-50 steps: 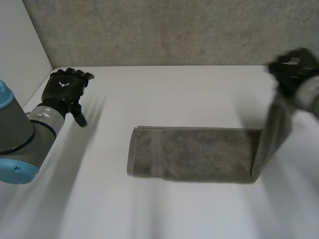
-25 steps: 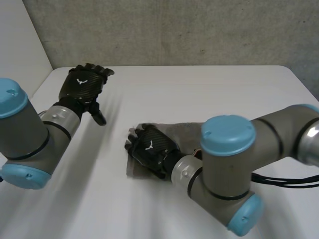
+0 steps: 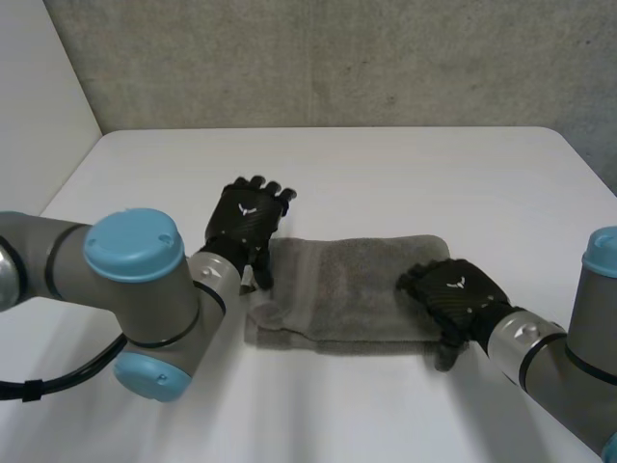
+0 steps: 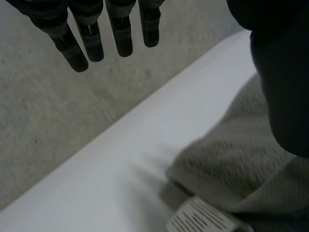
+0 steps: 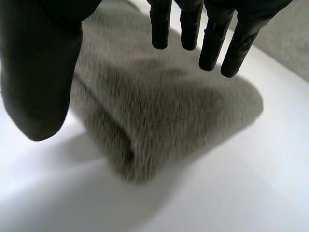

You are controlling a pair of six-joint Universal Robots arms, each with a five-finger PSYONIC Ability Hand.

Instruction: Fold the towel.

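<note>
Soft, even light on the white table (image 3: 386, 164) casts a faint shadow below the towel (image 3: 347, 289), lower centre of frame.

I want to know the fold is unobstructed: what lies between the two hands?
The folded towel and nothing else. In the head view it runs from the left hand at one end to the right hand at the other.

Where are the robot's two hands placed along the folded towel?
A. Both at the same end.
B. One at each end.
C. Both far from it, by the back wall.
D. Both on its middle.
B: in the head view the left hand is at one end of the towel and the right hand is at the opposite end.
</note>
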